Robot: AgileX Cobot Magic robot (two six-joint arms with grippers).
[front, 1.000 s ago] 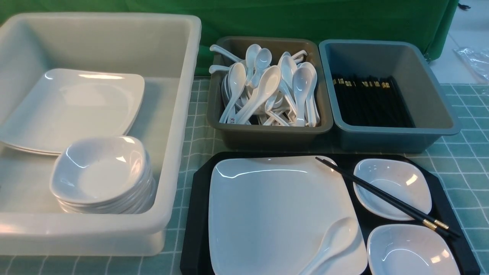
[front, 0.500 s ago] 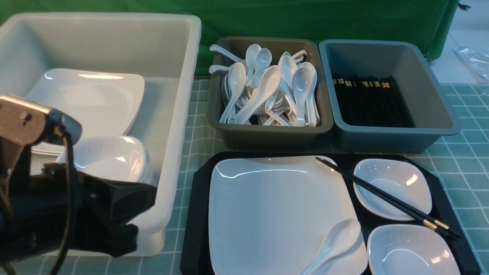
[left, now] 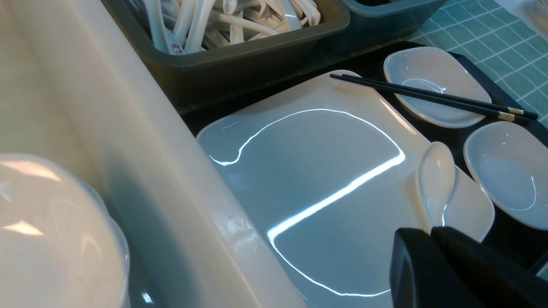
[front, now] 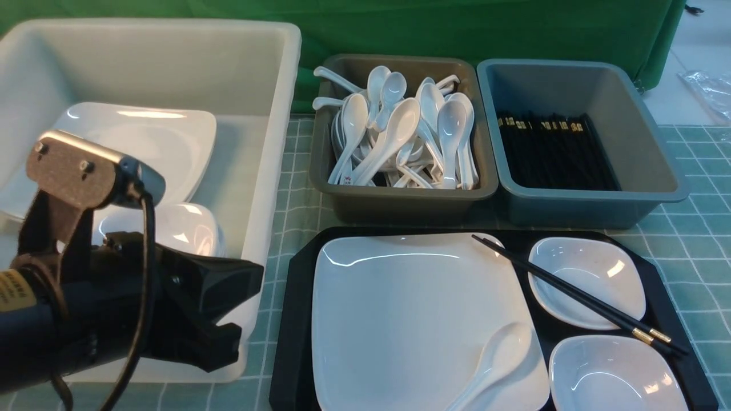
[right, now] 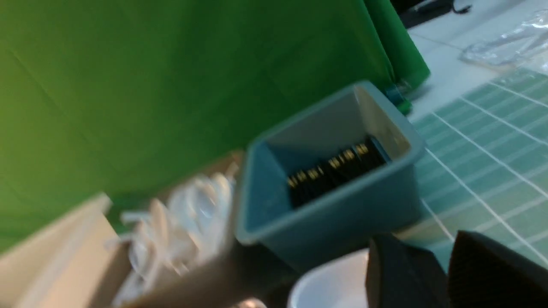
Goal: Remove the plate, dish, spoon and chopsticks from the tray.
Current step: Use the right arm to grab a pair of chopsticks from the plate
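left gripper clenched, empty, left of tray | right gripper part-open, empty | plate, spoon, chopsticks on tray | risk: lifting plate first tips spoon off its near-right corner; chopsticks bridging plate and far dish roll

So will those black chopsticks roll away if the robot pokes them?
Probably a bit. The chopsticks are thin and glossy, propped across a small dish, so a nudge could slide or roll them off. They look stiff and light, and the pair may split.
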